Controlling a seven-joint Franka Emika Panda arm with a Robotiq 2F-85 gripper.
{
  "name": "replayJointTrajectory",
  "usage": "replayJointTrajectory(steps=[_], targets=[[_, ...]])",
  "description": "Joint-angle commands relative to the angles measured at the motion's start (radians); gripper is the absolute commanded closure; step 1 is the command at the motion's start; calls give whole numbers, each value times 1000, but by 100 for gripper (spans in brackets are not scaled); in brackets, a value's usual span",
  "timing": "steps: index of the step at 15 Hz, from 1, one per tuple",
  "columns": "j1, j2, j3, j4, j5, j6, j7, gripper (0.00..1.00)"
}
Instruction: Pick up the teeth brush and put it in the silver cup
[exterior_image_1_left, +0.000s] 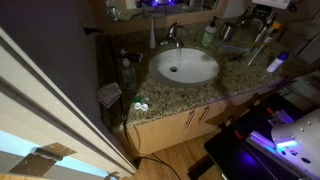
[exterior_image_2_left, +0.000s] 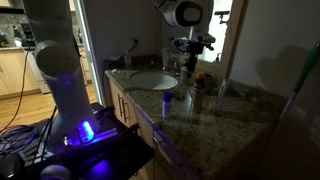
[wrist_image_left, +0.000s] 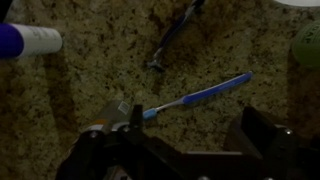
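A blue toothbrush (wrist_image_left: 200, 95) lies flat on the speckled granite counter, its head pointing left in the wrist view. My gripper (wrist_image_left: 193, 112) is open and empty above it, with one finger near the brush head and the other off past the handle end. In an exterior view the gripper (exterior_image_1_left: 262, 25) hangs over the counter to the right of the sink. A small dark metal cup (exterior_image_1_left: 228, 32) stands at the back of the counter beside a green bottle (exterior_image_1_left: 209, 35). The cup is partly behind the right finger in the wrist view.
A dark razor (wrist_image_left: 170, 40) lies just beyond the toothbrush. A white tube with a blue cap (wrist_image_left: 25, 40) lies to the left, also in an exterior view (exterior_image_1_left: 277, 62). The green bottle's edge (wrist_image_left: 308, 45) shows at the right. The oval sink (exterior_image_1_left: 185, 67) and faucet (exterior_image_1_left: 172, 35) fill the middle of the counter.
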Motion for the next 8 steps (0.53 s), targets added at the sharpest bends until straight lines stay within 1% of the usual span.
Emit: replayJointTrajectory(steps=[1,3,4,5,8], targets=[[-15,83,0,48,113,15,109,0],[-23,103,-6,63,176,28,168,0],[-25,89,-8,57,207,35,194,0],[-13,79,-4,38,154,24,161,0],[-20,85,-8,52,183,26,191,0]])
